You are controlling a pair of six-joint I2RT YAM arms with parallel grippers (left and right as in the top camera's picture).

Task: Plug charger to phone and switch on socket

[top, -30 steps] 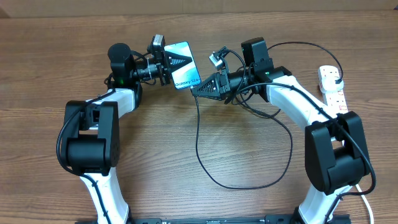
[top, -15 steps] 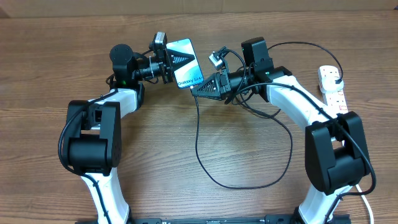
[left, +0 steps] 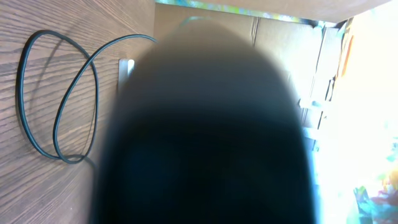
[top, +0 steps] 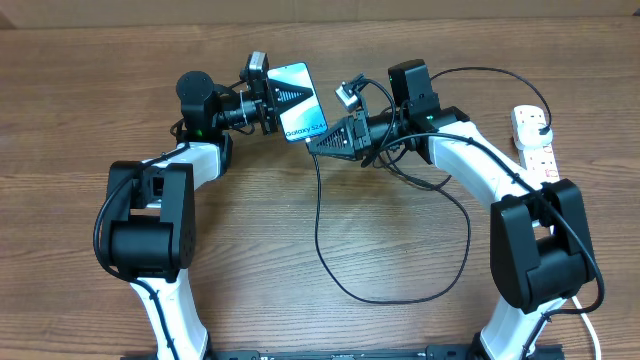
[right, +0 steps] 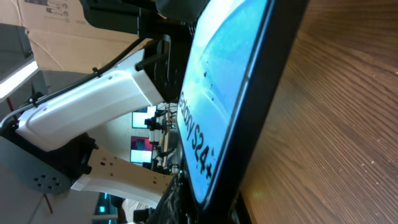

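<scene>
Left hand (top: 272, 100) is pressed together on the phone (top: 298, 105), holding it clear of the bench (top: 100, 100), screen facing up. The phone's long axis runs obliquely, and its lettered short edge points toward the right hand (top: 314, 147), which sits just beside that edge. Right hand is pinched shut, judged to be on the connector end of the charger (top: 317, 215); the tip itself cannot be made out. The cable trails in a slack loop. Socket (top: 533, 145) lies well apart, at the right arm's side, not yet attended to
</scene>
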